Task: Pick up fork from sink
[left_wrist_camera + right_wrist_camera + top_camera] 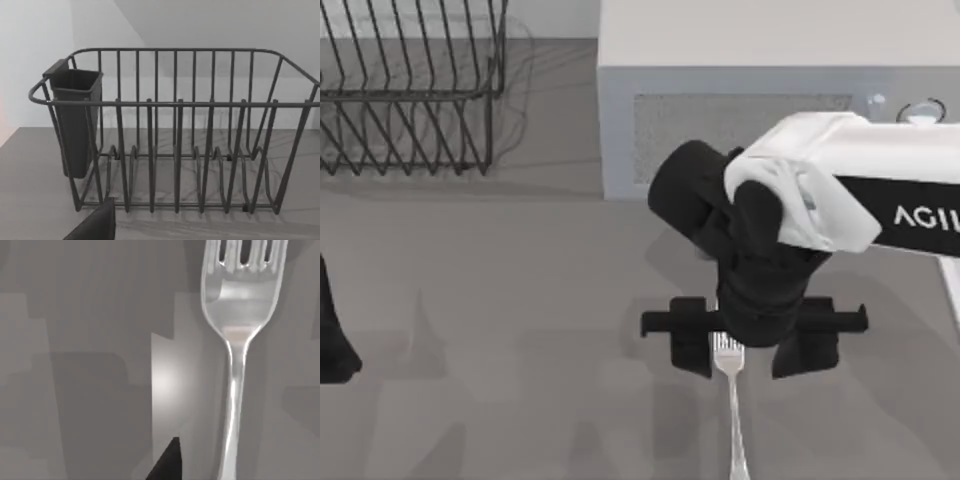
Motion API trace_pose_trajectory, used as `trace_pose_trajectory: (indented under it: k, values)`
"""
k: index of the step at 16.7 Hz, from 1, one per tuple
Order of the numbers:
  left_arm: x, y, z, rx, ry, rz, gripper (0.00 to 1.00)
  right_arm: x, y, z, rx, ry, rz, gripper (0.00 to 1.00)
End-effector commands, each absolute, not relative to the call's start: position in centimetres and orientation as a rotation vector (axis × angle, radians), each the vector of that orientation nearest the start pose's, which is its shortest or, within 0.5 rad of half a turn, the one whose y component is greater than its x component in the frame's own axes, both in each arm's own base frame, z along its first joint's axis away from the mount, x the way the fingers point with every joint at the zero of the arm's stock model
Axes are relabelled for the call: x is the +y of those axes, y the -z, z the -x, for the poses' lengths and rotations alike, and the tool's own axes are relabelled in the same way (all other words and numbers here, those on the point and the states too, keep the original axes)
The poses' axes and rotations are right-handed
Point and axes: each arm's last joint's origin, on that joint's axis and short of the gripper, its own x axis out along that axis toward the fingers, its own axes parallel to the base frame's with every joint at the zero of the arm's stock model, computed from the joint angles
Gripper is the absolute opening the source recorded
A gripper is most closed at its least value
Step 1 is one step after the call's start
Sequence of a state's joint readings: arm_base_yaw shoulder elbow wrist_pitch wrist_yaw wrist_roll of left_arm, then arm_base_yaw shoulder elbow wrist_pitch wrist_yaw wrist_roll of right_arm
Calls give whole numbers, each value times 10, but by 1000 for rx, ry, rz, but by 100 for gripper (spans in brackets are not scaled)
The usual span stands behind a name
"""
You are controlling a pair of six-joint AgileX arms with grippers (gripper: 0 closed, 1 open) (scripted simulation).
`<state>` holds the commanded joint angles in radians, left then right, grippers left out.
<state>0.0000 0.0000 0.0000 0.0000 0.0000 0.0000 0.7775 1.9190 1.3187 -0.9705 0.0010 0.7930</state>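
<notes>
My right gripper [751,352] hangs over the grey sink floor [520,300] with its two black fingers [692,350] spread wide, one on each side of the fork [731,400]. The fork lies flat on that floor, tines pointing toward the white box [770,60] at the back, handle running down to the top view's bottom edge, where it is cut off. My wrist hides the tips of the tines from above. In the right wrist view the fork [240,340] sits close under the camera, tine tips cropped, bare grey floor beside it; I cannot tell whether my fingers touch the floor. There is open floor to the left of the fork, all the way across to my left arm [335,340], which is parked at the table's left edge, fingers hard to judge. The wire dish rack [410,90] stands at the far left corner, well apart from the fork; in the left wrist view the rack [175,125] carries a dark cup [75,125] on one end.
</notes>
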Motion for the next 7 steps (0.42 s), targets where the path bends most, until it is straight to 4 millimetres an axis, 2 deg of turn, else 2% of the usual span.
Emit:
trace_pose_trajectory:
  k: [1,2,7]
  values:
    - [-1,-160,-106,0,0,0,100,249,-160,-249,1571,8,-8,98]
    - [-1,-160,-106,0,0,0,100,249,-160,-249,1571,8,-8,100]
    - [-1,-160,-106,0,0,0,100,249,-160,-249,1571,8,-8,100]
